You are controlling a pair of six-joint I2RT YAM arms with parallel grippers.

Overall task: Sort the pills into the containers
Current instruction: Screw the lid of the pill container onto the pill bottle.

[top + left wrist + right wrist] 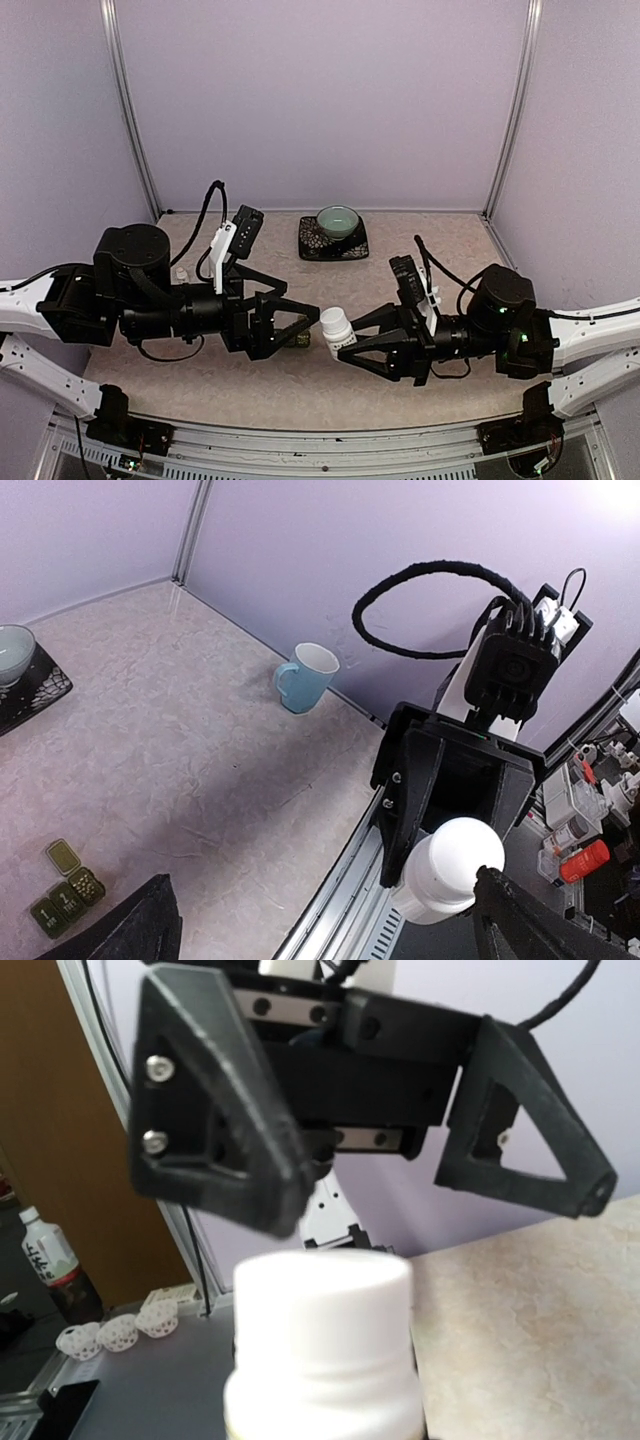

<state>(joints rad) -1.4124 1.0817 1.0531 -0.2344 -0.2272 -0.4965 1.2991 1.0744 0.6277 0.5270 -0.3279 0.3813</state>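
Over the beige table (450,240), both arms stretched level toward each other. The right gripper (346,342) was clamped on a white pill bottle (336,326), its cap facing the wide-apart left gripper (307,329). The containers (67,890) lay just beneath that left gripper.

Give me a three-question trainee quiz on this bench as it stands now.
1. What does the right claw hold? A) a white bottle B) a spoon C) a sponge
2. True or false: the left claw is shut on the bottle's cap.
3. What does the teal bowl stand on?
Key: 1 A. 2 false; its jaws stand open. 3 a black patterned mat.
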